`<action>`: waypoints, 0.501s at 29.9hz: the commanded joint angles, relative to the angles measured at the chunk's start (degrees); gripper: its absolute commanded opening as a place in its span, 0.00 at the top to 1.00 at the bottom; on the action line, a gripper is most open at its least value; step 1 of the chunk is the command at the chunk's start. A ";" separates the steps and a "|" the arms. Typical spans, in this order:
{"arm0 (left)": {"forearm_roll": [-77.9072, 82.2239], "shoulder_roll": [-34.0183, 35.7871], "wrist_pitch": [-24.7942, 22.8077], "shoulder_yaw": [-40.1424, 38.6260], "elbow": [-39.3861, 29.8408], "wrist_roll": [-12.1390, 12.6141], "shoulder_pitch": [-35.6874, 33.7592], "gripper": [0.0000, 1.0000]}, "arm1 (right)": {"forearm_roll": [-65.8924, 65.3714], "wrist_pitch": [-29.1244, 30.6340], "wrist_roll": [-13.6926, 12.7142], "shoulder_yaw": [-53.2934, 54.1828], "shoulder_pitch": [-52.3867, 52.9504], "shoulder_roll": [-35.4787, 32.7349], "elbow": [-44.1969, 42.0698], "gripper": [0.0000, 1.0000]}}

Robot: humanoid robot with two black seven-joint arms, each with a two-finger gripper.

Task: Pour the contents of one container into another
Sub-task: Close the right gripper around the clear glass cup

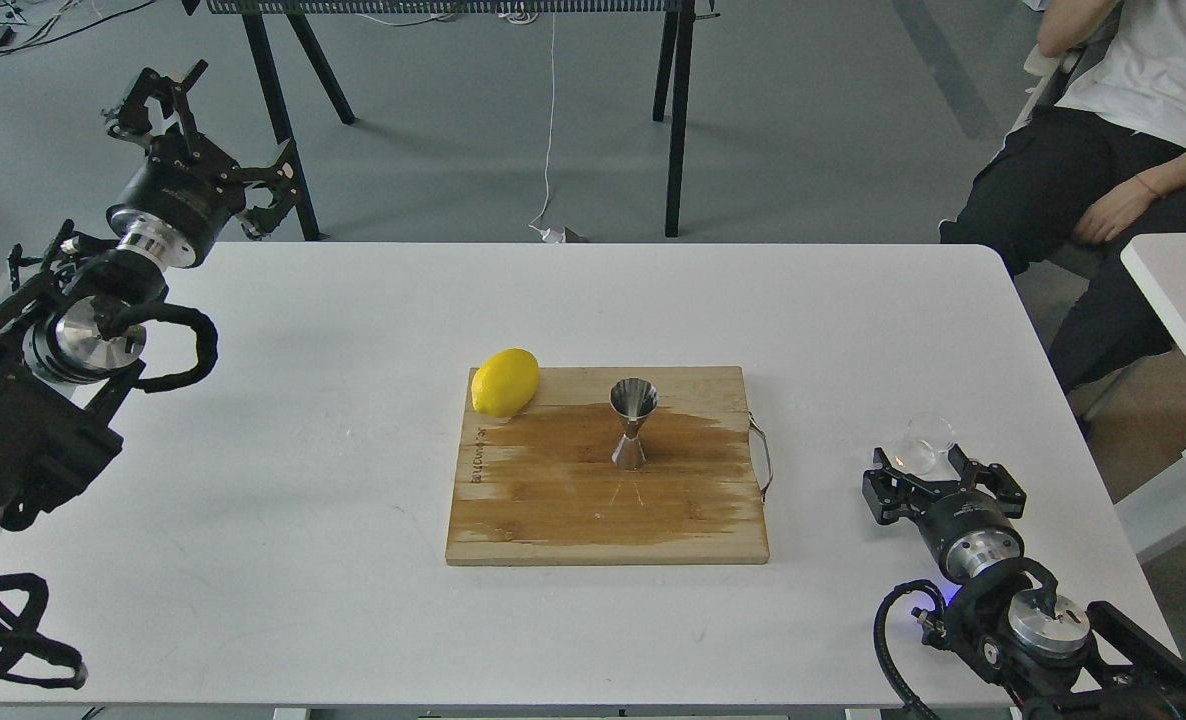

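Note:
The clear rounded glass cup (927, 443) stands on the white table near its right edge. My right gripper (925, 468) is open right in front of it, one finger on each side of the cup's near part; I cannot tell whether they touch the glass. The steel hourglass-shaped jigger (632, 423) stands upright in the middle of the wooden cutting board (553, 510). My left gripper (208, 125) is raised past the table's far left corner, open and holding nothing.
A yellow lemon (505, 381) lies on the board's far left corner. The board has a metal handle (764, 457) on its right side and a dark wet patch. A seated person (1113, 140) is at the far right, beside another white table (1183, 300).

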 commanded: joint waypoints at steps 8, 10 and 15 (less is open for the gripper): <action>0.00 0.68 -0.26 -0.01 0.01 0.08 0.09 0.00 | -0.03 1.00 -0.34 0.08 0.16 0.71 -1.49 0.25; 0.00 0.68 -0.17 0.07 0.01 0.08 0.09 0.00 | -0.03 1.44 -0.43 0.08 0.16 0.71 -1.66 0.25; 0.00 0.68 -0.17 0.07 0.01 0.08 0.00 0.00 | -0.03 2.75 -0.60 0.08 0.16 0.71 -1.66 0.25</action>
